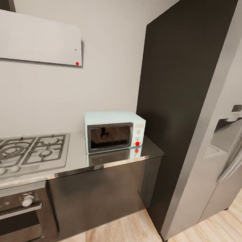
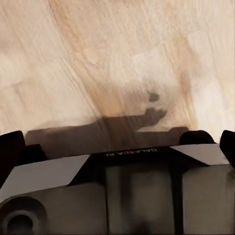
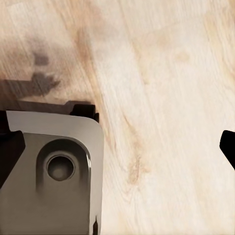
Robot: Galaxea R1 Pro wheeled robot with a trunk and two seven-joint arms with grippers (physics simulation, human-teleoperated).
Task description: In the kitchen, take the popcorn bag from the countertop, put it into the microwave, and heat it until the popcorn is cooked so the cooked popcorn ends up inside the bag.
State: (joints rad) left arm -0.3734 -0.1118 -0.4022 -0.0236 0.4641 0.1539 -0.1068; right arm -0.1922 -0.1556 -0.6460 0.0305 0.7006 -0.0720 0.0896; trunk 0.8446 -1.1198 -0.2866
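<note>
Microwave (image 1: 114, 131), door closed, on the countertop (image 1: 96, 159) right of the hob (image 1: 26, 152). Both wrist views face wood floor (image 2: 117, 58); claw states cannot be told.

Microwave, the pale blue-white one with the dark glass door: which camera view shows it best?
The head view. The small pale blue-white boxy microwave sits whole on the grey steel-look countertop, door shut, beside the steel gas hob. Both wrist views look down at pale wooden floor, not the microwave.
</note>
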